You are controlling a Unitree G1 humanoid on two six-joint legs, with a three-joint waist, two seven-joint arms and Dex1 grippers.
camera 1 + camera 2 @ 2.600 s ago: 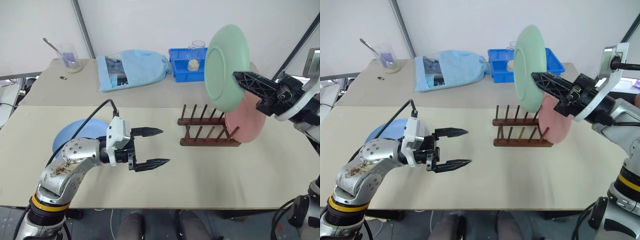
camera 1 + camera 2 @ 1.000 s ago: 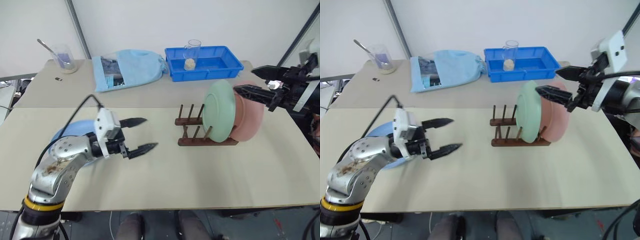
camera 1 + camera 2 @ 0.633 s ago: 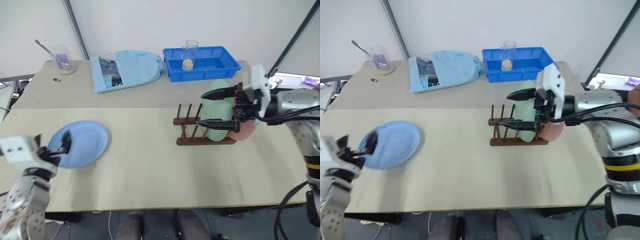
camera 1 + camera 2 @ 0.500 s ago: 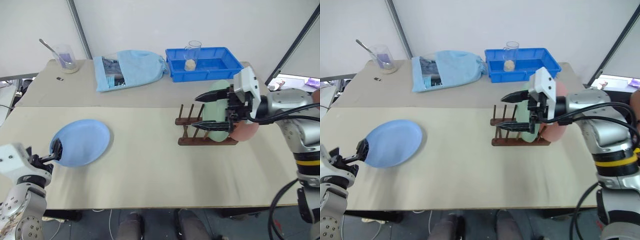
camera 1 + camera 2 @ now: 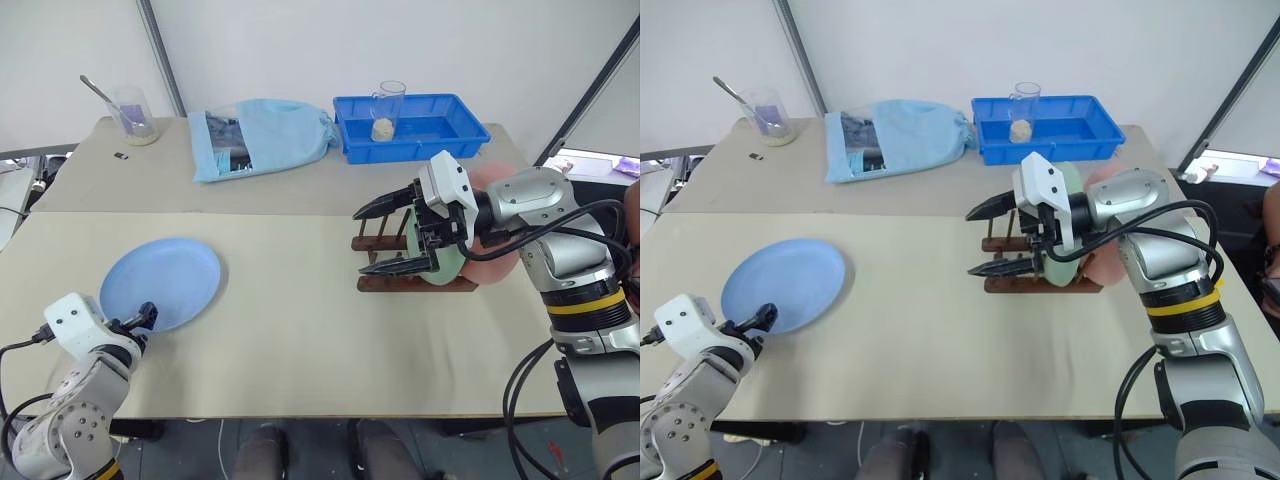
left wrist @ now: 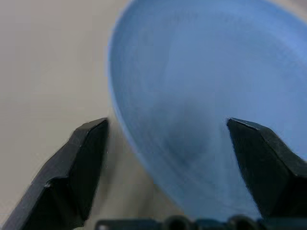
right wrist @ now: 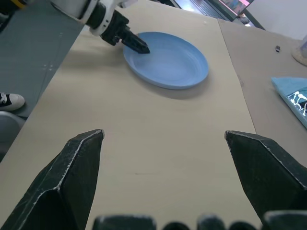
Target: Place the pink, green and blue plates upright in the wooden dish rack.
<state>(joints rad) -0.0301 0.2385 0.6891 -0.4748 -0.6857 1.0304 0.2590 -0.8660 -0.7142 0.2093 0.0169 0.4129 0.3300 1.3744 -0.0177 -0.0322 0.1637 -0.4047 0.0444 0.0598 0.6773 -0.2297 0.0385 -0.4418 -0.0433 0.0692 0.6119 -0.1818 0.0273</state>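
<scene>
The blue plate [image 5: 160,283] lies flat on the left of the table. My left gripper [image 5: 143,318] sits at its near rim, open, with the rim [image 6: 144,158] between the spread fingers and no grip on it. The green plate [image 5: 446,266] and the pink plate [image 5: 495,250] stand upright in the wooden dish rack [image 5: 410,285], pink behind green. My right gripper [image 5: 360,241] hangs open and empty just left of the rack, pointing left, and covers part of the green plate. In the right wrist view the blue plate [image 7: 165,60] lies ahead with the left gripper [image 7: 130,42] at its edge.
At the back stand a blue tray [image 5: 440,135] holding a glass [image 5: 387,105], a light blue cloth bag [image 5: 265,135] and a beaker with a spoon [image 5: 135,115]. A small dark item [image 5: 125,155] lies near the beaker. A seam crosses the table behind the rack.
My left arm swung out to the left and down to the blue plate's near rim. My right gripper crossed from the right of the rack to its left side, and is now open.
</scene>
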